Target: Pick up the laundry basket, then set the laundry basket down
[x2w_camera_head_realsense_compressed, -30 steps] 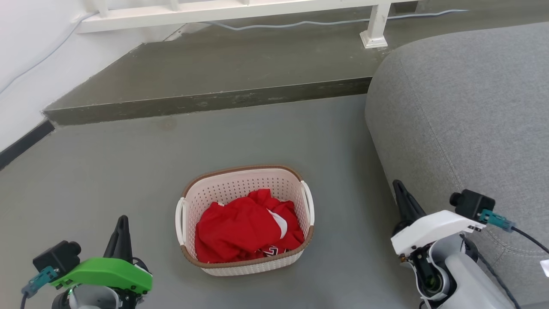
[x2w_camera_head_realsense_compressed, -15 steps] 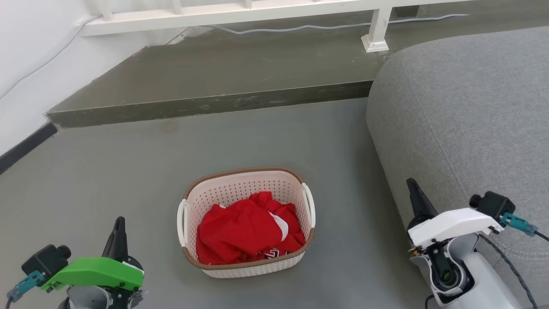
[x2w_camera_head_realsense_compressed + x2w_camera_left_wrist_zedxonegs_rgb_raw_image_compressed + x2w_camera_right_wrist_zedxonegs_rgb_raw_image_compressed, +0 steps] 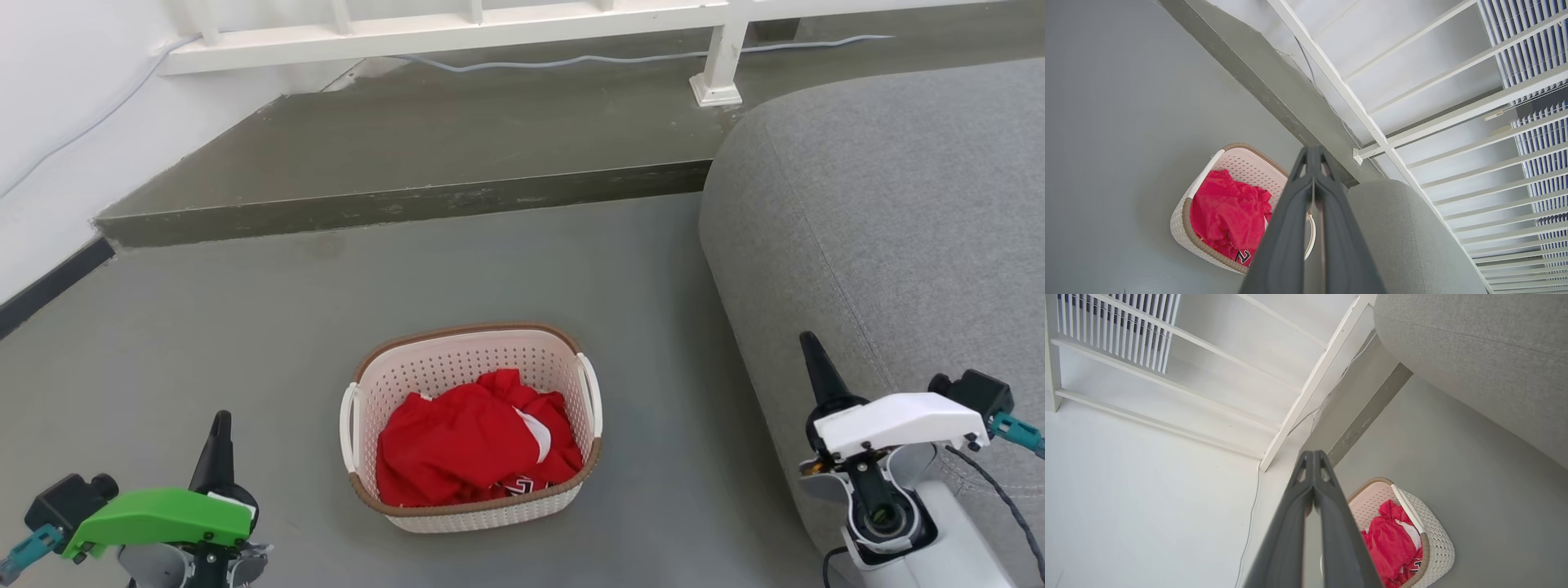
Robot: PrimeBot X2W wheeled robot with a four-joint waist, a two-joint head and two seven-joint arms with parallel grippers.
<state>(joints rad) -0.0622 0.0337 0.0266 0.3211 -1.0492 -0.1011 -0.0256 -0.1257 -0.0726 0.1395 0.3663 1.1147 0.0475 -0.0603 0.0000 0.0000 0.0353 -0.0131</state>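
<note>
The laundry basket [image 3: 457, 363] is seen in the lower middle of the head view, standing upright on the grey floor [image 3: 245, 327]. A crumpled red garment [image 3: 457, 445] is held inside it. The left gripper [image 3: 220, 418] is placed in the lower left corner of this view, well apart from the basket. The right gripper [image 3: 808, 339] is placed in the lower right, in front of the grey sofa [image 3: 882, 204], also apart from the basket. In both wrist views the two dark fingers are pressed together along their length, so each gripper is closed and nothing is gripped by it. A raised step [image 3: 408, 139] and a white railing [image 3: 449, 26] are seen in the upper part of the frame, behind the basket.
</note>
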